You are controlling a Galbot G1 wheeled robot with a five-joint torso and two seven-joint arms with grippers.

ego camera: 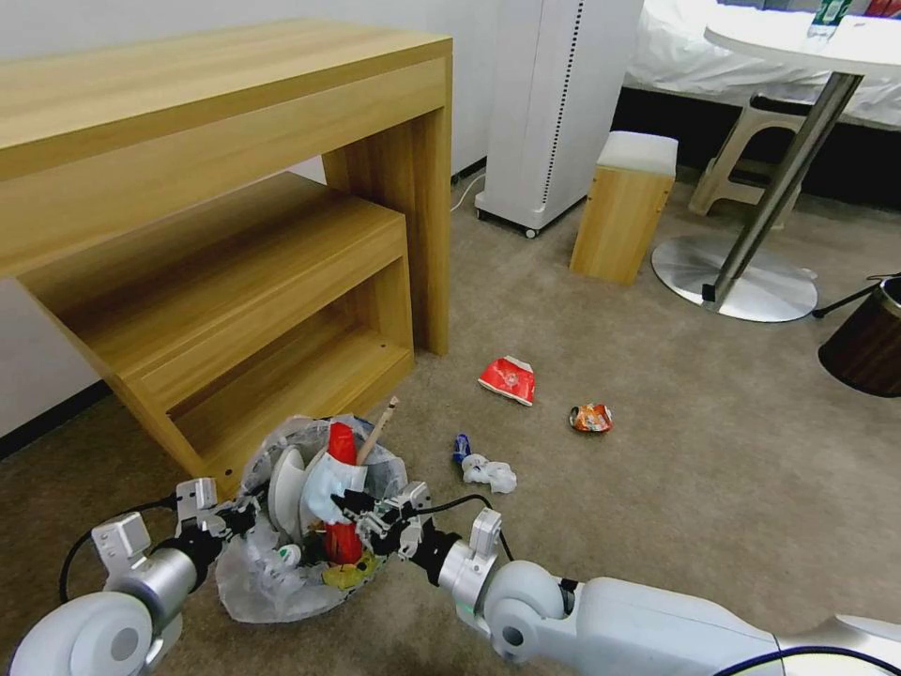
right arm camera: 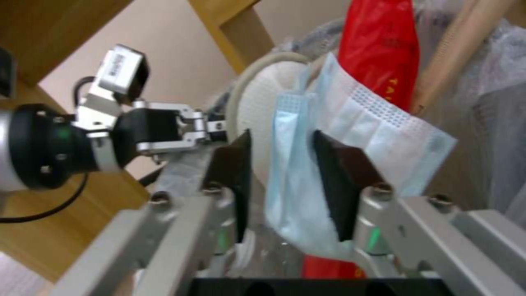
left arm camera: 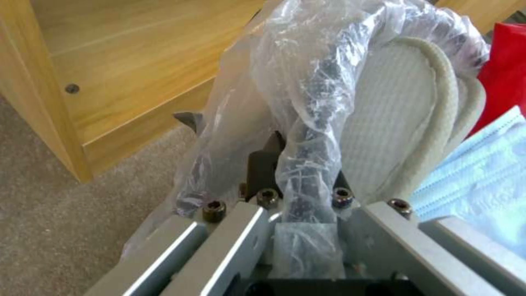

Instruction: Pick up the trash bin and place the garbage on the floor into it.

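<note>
The trash bin [ego camera: 258, 577], lined with a crinkly clear bag, hangs tilted just above the carpet floor [ego camera: 657, 488]. My left gripper [ego camera: 246, 516] [left arm camera: 301, 164] is shut on its bagged rim. Inside stand white slippers [ego camera: 286, 483] [left arm camera: 394, 123], a red wrapper [ego camera: 342, 443] and a wooden stick [ego camera: 378, 430]. My right gripper [ego camera: 352, 502] [right arm camera: 285, 164] is over the bin, open, with the blue mask [ego camera: 324, 488] [right arm camera: 361, 123] hanging loose between its fingers. On the floor lie a red wrapper [ego camera: 508, 379], an orange wrapper [ego camera: 590, 418], a small blue item [ego camera: 461, 447] and a crumpled tissue [ego camera: 490, 473].
A wooden desk with a lower shelf [ego camera: 244, 282] stands close behind the bin. Farther back are a white appliance [ego camera: 554, 113], a wooden stool [ego camera: 624, 207] and a round table's metal base [ego camera: 737, 277]. A dark brown bin [ego camera: 868, 343] sits at the right edge.
</note>
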